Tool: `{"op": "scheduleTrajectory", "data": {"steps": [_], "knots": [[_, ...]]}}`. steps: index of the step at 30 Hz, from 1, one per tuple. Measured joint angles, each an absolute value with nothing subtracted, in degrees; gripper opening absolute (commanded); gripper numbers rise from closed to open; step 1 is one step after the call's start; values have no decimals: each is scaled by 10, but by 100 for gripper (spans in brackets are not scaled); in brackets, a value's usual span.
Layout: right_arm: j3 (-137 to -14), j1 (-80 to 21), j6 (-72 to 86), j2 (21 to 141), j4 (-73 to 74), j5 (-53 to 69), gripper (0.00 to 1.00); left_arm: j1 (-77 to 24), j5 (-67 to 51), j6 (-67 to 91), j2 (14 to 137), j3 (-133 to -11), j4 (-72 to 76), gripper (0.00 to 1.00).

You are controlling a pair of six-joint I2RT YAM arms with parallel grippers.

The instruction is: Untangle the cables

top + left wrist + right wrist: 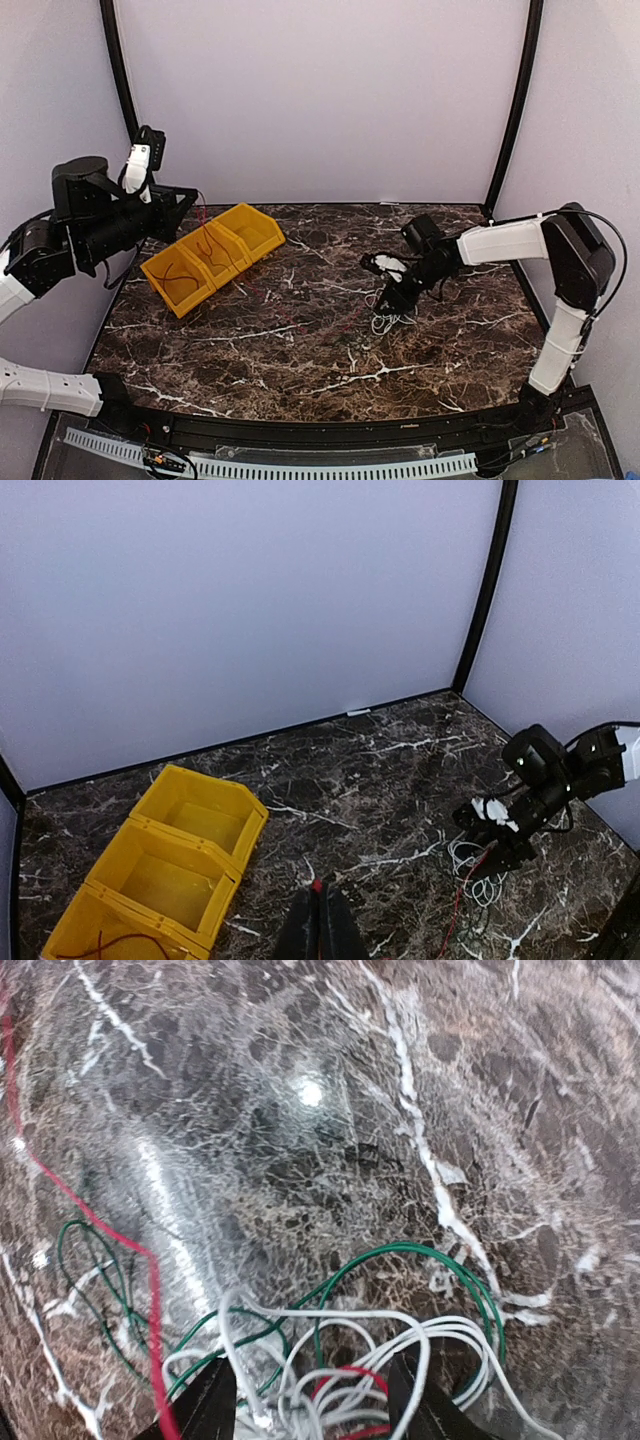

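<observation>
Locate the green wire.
Right wrist view: the green wire loops on the marble tabletop just ahead of the right gripper, tangled with the white wire and the red wire.

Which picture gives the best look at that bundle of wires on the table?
The right wrist view: the wire bundle fills the foreground, so white, green and red strands can be told apart. The top view shows only a small pale knot by the right gripper; the left wrist view shows small white loops far off.
</observation>
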State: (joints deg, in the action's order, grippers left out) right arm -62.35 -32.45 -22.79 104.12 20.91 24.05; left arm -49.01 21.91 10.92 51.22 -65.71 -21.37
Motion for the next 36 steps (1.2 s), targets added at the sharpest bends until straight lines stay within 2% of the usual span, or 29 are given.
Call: {"op": "scheduleTrajectory", "data": {"steps": [5,12,25,27,30,32,36], "knots": [[-653,-322,-261,966,274,243,58,-490,160,145,521,-570,-180,0],[-682,-335,-294,945,296,243,58,-490,120,176,527,-497,-131,0],[-730,-406,-307,1084,277,220,56,-490,127,180,509,-502,-131,0],[-728,-406,-310,1092,277,215,55,-490,137,172,505,-519,-150,0],[-715,-406,-313,1093,266,206,46,-490,171,149,506,-584,-195,0],[-702,-406,-316,1093,258,201,42,-490,199,126,507,-642,-221,0],[-677,-405,-310,1096,256,190,40,-490,292,51,525,-808,-269,0]]}}
